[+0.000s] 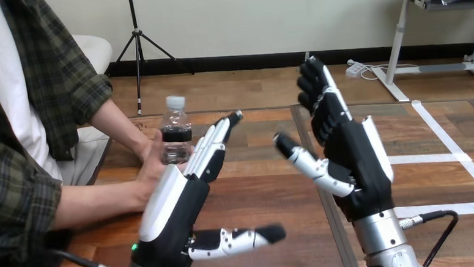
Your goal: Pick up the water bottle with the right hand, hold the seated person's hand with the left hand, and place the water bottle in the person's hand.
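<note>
Head view: the water bottle [176, 132] is being kept upright in the upper left centre of the frame, seemingly gripped by the person's hand [152, 163]. Just right of it, the left hand [174, 209] is being held alongside that hand with fingers straight, not curled round it. The right hand [355, 153], centre right, is being held raised, loosely spread and empty. The handover is being judged as all but done; a clean withdrawal of both hands is being called for next.

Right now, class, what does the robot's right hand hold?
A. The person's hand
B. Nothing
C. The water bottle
B: the right hand is raised with its fingers relaxed round nothing, well apart from the upright water bottle, which is at the person's hand.
</note>
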Controlling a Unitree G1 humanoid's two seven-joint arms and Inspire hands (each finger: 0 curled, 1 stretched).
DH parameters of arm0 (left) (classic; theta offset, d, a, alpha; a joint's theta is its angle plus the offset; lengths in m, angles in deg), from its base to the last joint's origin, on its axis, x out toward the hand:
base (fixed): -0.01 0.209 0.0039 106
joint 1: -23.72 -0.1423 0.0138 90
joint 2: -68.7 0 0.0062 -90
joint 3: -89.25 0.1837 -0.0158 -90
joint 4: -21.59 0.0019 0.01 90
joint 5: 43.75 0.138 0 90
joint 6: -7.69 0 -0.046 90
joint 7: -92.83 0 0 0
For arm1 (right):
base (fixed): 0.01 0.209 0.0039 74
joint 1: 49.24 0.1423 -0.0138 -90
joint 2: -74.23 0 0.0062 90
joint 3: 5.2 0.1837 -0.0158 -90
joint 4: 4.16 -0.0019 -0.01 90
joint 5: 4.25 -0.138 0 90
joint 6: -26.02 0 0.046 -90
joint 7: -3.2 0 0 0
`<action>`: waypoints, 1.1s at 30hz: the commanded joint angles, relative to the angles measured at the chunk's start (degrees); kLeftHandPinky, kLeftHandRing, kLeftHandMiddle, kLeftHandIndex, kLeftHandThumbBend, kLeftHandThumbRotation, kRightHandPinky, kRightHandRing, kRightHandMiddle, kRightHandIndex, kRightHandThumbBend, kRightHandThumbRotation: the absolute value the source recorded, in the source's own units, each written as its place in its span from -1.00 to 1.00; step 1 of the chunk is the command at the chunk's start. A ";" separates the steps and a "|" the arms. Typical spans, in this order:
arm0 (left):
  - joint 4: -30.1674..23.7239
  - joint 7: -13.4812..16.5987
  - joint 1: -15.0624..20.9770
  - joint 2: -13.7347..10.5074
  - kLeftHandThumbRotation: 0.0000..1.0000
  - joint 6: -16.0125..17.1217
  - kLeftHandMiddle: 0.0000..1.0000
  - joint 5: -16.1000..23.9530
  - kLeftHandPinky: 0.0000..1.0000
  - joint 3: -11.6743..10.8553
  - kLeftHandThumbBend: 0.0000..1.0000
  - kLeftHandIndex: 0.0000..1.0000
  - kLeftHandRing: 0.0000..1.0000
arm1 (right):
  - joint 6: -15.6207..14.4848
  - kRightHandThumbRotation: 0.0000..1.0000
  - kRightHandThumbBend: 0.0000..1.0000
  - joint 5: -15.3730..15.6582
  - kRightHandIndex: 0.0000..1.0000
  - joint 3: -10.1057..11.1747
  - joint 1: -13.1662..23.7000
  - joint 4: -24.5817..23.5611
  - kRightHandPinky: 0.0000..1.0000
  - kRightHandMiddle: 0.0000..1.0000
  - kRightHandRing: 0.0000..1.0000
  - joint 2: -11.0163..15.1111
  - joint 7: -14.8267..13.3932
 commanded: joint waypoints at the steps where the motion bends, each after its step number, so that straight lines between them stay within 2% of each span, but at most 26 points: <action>1: 3.11 0.00 3.69 5.36 0.54 4.65 1.00 -3.96 1.00 0.22 0.28 1.00 1.00 | 2.57 -0.11 -0.10 -0.02 0.95 1.28 1.41 -0.24 0.98 1.00 1.00 -1.41 -2.04; 2: 3.58 0.14 3.63 6.24 0.54 5.41 1.00 -4.30 1.00 0.19 0.28 1.00 1.00 | 2.74 -0.11 -0.10 0.08 0.95 1.30 1.36 -0.16 0.98 1.00 1.00 -1.51 -2.36; 3: 3.96 0.17 3.61 6.89 0.61 6.00 1.00 -4.51 1.00 0.11 0.14 1.00 1.00 | 2.87 -0.03 -0.14 0.13 0.93 1.31 1.32 -0.10 0.96 1.00 1.00 -1.56 -2.60; 4: 4.31 0.18 3.40 7.94 0.64 6.69 1.00 -5.03 1.00 0.26 0.09 1.00 1.00 | 3.05 0.00 -0.15 -0.05 0.93 1.35 1.23 -0.03 0.96 0.99 1.00 -1.81 -2.85; 9: 5.74 -0.54 2.75 11.30 0.89 8.98 1.00 -6.53 0.99 0.44 -0.03 1.00 1.00 | 3.45 0.15 -0.28 -0.82 0.90 1.43 0.92 0.04 0.94 0.98 0.98 -2.52 -3.34; 15: 6.99 0.16 1.76 15.62 0.97 11.00 0.97 -5.48 0.99 0.16 -0.11 1.00 0.97 | 3.75 0.25 -0.37 -1.59 0.89 1.50 0.37 0.00 0.94 0.97 0.97 -3.31 -3.62; 19: 8.21 -0.88 1.37 18.11 0.99 12.05 0.96 -6.80 0.99 0.87 -0.17 1.00 0.96 | 3.21 0.32 -0.39 -2.01 0.89 1.49 -0.14 -0.41 0.93 0.96 0.96 -3.76 -3.86; 25: 10.31 -2.16 1.18 20.55 1.00 13.21 0.96 -8.10 0.97 1.09 -0.18 1.00 0.92 | 3.04 0.34 -0.43 -2.64 0.88 1.49 -0.70 -0.70 0.90 0.94 0.94 -4.39 -3.89; 27: 10.59 -2.58 0.97 21.13 1.00 13.31 0.96 -8.43 0.91 1.03 -0.28 1.00 0.90 | 2.76 0.33 -0.43 -2.84 0.87 1.45 -0.93 -0.97 0.90 0.93 0.93 -4.56 -3.81; 33: 10.65 -4.74 0.36 22.18 1.00 12.83 0.95 -10.18 0.84 1.09 -0.39 1.00 0.87 | 3.30 0.30 -0.45 -3.03 0.87 1.41 -1.35 -0.80 0.88 0.93 0.93 -4.75 -3.53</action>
